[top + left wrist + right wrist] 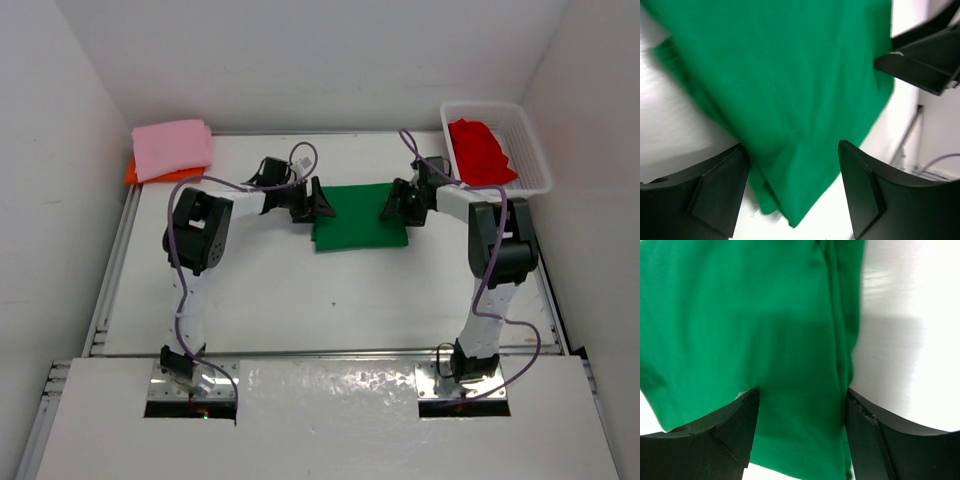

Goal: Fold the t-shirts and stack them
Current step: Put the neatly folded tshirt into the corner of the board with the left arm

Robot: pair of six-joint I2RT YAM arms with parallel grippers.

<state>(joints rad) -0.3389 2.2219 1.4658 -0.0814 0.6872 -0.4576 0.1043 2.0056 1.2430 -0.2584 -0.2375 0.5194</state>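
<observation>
Table (300, 300), green t-shirt (360, 228) — left pincer (328, 209), right pincer (389, 212) spread

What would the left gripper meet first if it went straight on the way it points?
The green t-shirt: its edge lies between the left gripper's open fingers; height above the cloth is unclear.

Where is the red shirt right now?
In the overhead view, the red t-shirt lies crumpled inside the white basket at the far right corner of the table, off to the right of the green t-shirt.
</observation>
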